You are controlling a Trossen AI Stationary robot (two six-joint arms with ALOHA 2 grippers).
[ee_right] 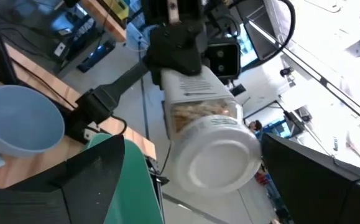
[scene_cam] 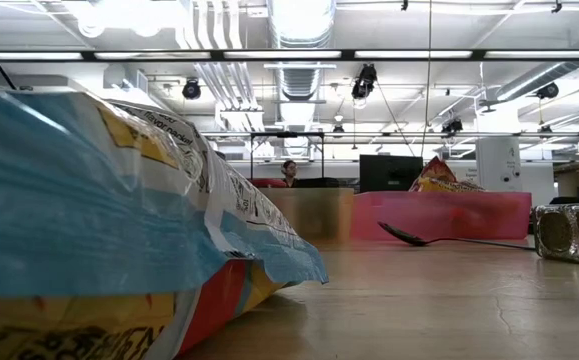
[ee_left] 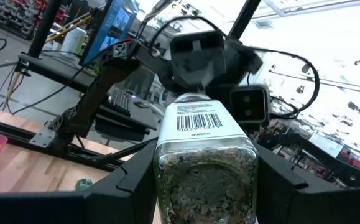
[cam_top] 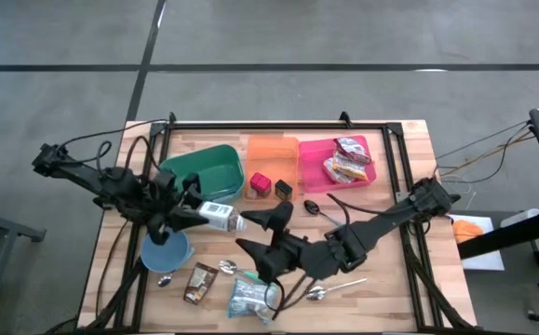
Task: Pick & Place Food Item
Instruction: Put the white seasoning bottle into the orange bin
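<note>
The left gripper is holding a jar sideways above the table, and the right gripper is waiting wide open and empty by its lid, probably to take it next.

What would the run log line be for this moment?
left gripper: shut on spice jar, raised | right gripper: open, facing jar's lid | handover pending

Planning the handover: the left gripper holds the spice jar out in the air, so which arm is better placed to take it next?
Right. The right gripper is open just past the jar's white cap, facing it, while the left gripper grips its base.
</note>
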